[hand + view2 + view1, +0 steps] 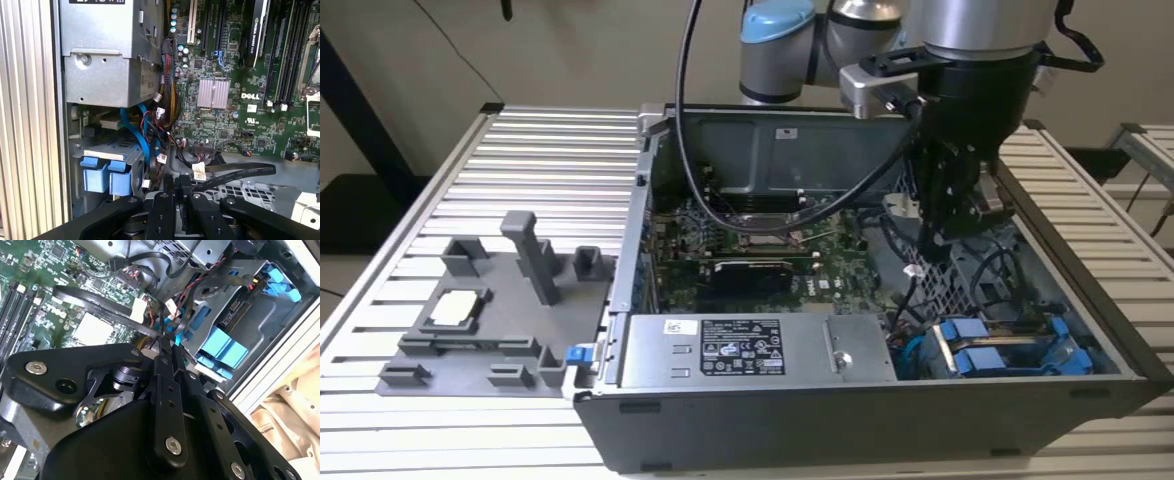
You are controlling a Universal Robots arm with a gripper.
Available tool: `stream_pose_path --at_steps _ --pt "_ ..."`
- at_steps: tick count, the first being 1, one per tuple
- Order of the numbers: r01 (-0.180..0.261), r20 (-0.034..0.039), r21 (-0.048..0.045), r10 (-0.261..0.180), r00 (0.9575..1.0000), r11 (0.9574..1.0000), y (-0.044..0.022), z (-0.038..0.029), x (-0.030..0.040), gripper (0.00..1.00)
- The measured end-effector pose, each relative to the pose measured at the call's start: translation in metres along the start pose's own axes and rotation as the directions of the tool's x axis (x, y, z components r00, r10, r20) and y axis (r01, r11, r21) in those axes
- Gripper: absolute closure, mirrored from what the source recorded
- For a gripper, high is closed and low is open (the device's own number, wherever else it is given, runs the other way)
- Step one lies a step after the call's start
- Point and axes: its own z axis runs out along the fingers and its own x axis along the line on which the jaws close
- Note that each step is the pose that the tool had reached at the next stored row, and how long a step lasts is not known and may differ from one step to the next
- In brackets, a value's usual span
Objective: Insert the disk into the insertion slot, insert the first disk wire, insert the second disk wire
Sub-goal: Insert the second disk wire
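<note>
Open computer case lying on its side on a slatted aluminium table, so that its interior faces upward and the arm can reach in from above. The gripper hangs inside the case toward the exterior view's right, between the green motherboard and the case's right wall, over a tangle of cables. In both wrist views its black fingers stand close together with thin wires at their tips; whether they pinch a wire cannot be told. The disk, marked by the bright blue tabs of its carrier, already sits in the insertion slot, the perforated grey bay at the near right corner of the case, beside the grey power-supply box. The disk appears seated, so the insertion step is judged done; the gripper's place among the loose wires just beyond the bay suggests work on a disk wire. A grey fixture stands on the table at the exterior view's left, right beside the case.
</note>
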Motion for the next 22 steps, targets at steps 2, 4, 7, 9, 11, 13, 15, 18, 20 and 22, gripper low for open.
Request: stream_pose_path --at_steps 2,4,7,9,11,13,15,18,20,22 --pt "0.0 0.0002 -0.0001 0.0 1.0 1.0 0.0003 0.0012 0.0071 0.84" --pt "0.0 0.0003 -0.001 0.0 1.0 1.0 0.0 0.0024 0.0134 0.84" --pt "0.001 0.0005 -0.0038 -0.001 1.0 1.0 -0.0011 0.004 0.022 0.84" --pt "0.001 0.001 -0.0061 -0.001 1.0 1.0 -0.0016 0.0051 0.0275 0.84" --pt "0.001 0.0013 -0.0089 -0.001 1.0 1.0 -0.0016 0.0057 0.0314 0.84" --pt "0.001 0.0024 -0.0121 -0.001 1.0 0.9999 -0.0029 0.0062 0.0337 0.84" --pt "0.002 0.0046 -0.0169 -0.002 1.0 0.9999 -0.0077 0.0073 0.0355 0.84" --pt "0.003 0.0075 -0.0257 -0.003 1.0 0.9997 -0.0164 0.0091 0.0383 0.84" --pt "0.004 0.0094 -0.0316 -0.003 1.0 0.9995 -0.0226 0.0103 0.0402 0.84" --pt "0.004 0.0111 -0.0373 -0.004 0.9999 0.9993 -0.0287 0.0116 0.0421 0.84"
